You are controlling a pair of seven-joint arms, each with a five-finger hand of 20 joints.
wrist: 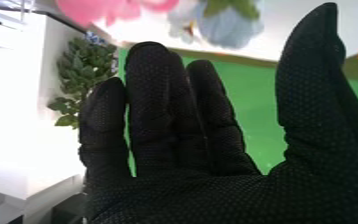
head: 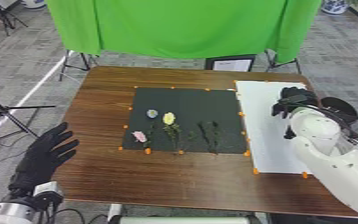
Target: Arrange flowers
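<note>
Brown wood forms the table (head: pixel 184 175), green cloth (head: pixel 175 27) hanging behind it over grey floor (head: pixel 33 60); flowers (head: pixel 168 119) lie on a black mat (head: pixel 202 102). The left hand (head: pixel 40 157) is open; the right hand (head: pixel 291 103), at the white mat (head: pixel 269 145), has straight fingers. The wrist view adds a leafy plant (wrist: pixel 91 62) and close pink petals (wrist: pixel 109 9).

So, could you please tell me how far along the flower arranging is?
Laying-out looks done: a pink flower, a small blue flower and a yellow flower lie apart on the oblong black mat. In hand: nothing; the right hand is open over the long white board. Remaining, probably: arranging those three; I cannot tell whether the pale blue petals beyond that hand's fingers are placed.
</note>
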